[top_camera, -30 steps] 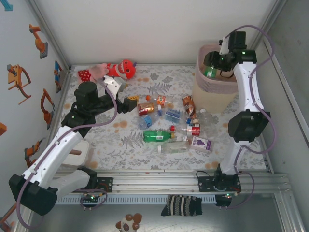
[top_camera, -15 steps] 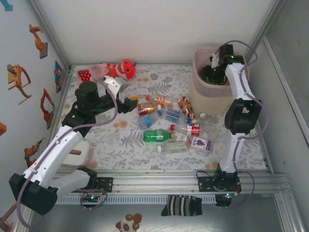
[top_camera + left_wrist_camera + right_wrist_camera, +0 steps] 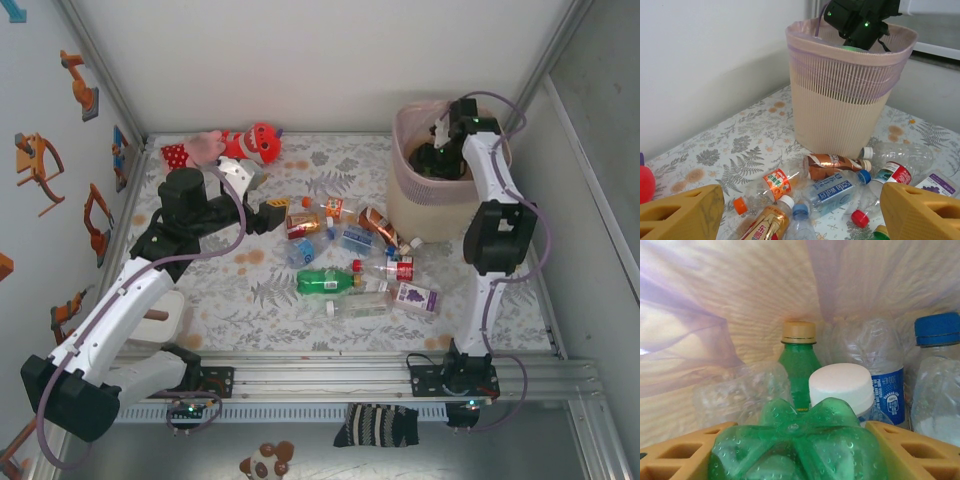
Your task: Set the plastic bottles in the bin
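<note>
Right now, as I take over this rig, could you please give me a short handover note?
Left gripper: open, empty, hovering beside the bottle pile on the table.
Right gripper: down inside the bin, opening to let go of a green bottle.
Done: several bottles lie in the bin, among them a tan-capped green one and a blue-capped one.
To do: finish releasing this bottle, then clear roughly ten off the table.
</note>
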